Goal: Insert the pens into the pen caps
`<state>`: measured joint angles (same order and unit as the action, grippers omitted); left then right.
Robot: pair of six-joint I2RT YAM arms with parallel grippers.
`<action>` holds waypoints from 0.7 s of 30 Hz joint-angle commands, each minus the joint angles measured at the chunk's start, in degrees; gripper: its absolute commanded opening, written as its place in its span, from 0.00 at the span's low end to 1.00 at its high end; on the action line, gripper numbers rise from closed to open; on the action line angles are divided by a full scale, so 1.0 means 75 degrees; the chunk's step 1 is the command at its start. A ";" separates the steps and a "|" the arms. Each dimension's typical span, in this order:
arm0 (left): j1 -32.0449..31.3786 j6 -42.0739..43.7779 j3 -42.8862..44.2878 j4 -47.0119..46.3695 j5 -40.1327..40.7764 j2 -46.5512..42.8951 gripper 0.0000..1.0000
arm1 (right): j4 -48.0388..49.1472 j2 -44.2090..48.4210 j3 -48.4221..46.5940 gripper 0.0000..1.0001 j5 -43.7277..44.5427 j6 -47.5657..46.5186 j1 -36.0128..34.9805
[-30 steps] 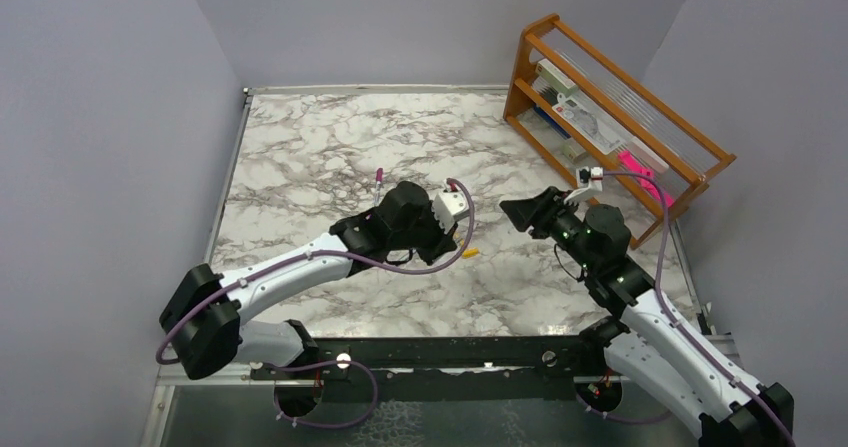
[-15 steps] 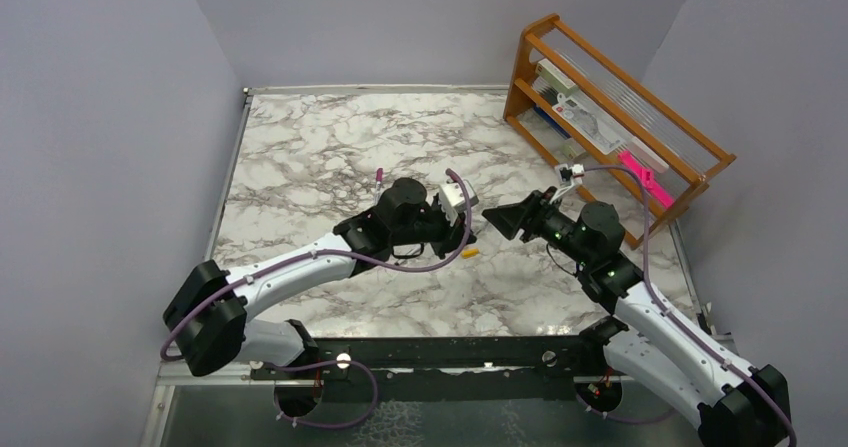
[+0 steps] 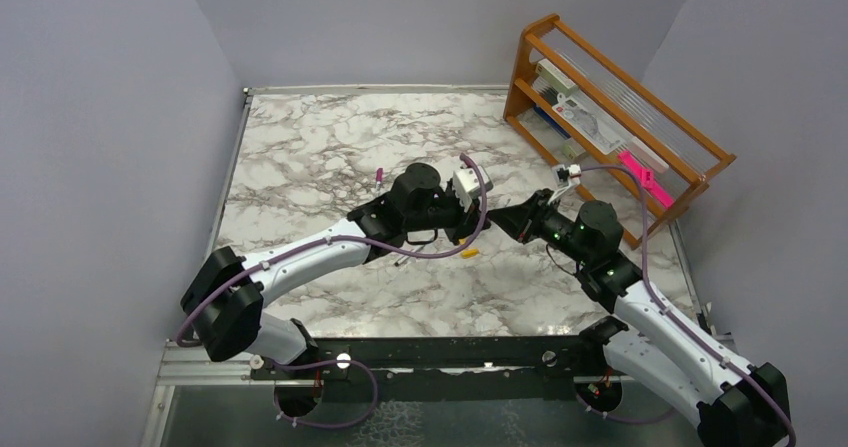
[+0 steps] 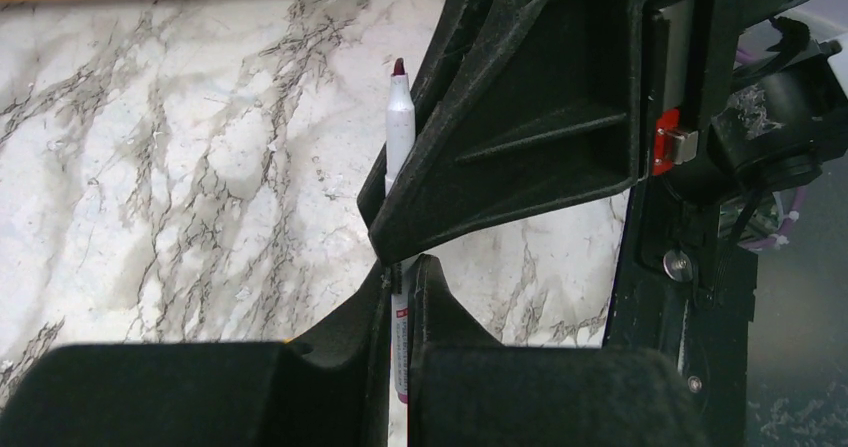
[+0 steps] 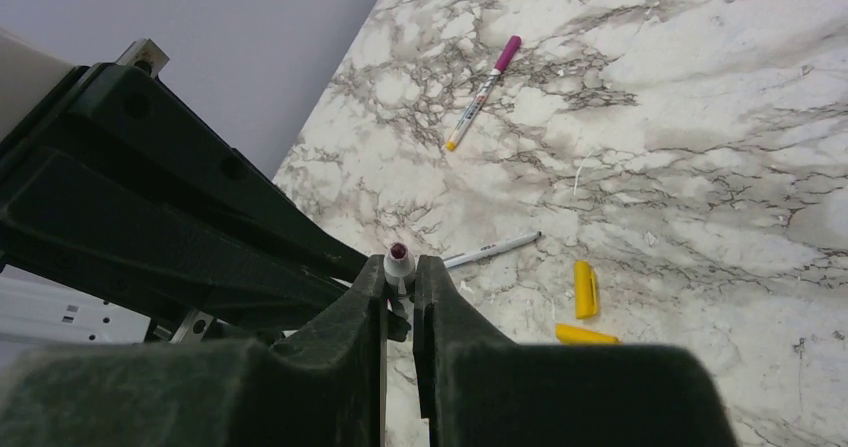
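Note:
A white pen [image 4: 400, 132] with a dark red tip is held above the table, and my left gripper [image 4: 400, 272] is shut on its barrel. My right gripper [image 5: 399, 272] is closed on the same pen [image 5: 398, 259] just below its tip. The two grippers meet above mid-table [image 3: 487, 217], with the right gripper's fingers [image 4: 500, 167] crossing in front of the left wrist camera. A second pen [image 5: 495, 249] lies bare on the marble. Further off lies another pen [image 5: 483, 92] with a magenta end. Two yellow pen caps [image 5: 585, 289] [image 5: 585, 335] lie side by side near the bare pen.
A wooden rack [image 3: 610, 117] stands at the back right and holds a flat pink object [image 3: 640, 172]. Grey walls close in the marble table [image 3: 300, 147] on the left, back and right. The magenta-ended pen [image 3: 379, 179] lies behind the left arm.
The left gripper has carried its pen to the right. The right gripper has come in from the right and closed on the pen's tip end.

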<state>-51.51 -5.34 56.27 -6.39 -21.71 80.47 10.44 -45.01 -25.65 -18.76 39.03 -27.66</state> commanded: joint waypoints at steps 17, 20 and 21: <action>-0.0050 0.0046 -0.0307 -0.0415 -0.0309 -0.0069 0.41 | 0.0279 -0.0008 -0.0188 0.02 -0.0257 0.0281 0.0011; -0.0046 -0.0048 -0.0222 -0.0676 -0.0334 0.0071 0.38 | 0.0679 -0.0016 0.0046 0.02 -0.0442 0.0584 0.0008; -0.0046 -0.0074 -0.0145 -0.0723 -0.0372 0.0128 0.36 | 0.0712 -0.0012 0.0090 0.02 -0.0454 0.0638 0.0008</action>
<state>-51.51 -4.82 54.43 -7.51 -23.16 80.77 11.20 -45.15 -25.89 -19.42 40.84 -27.66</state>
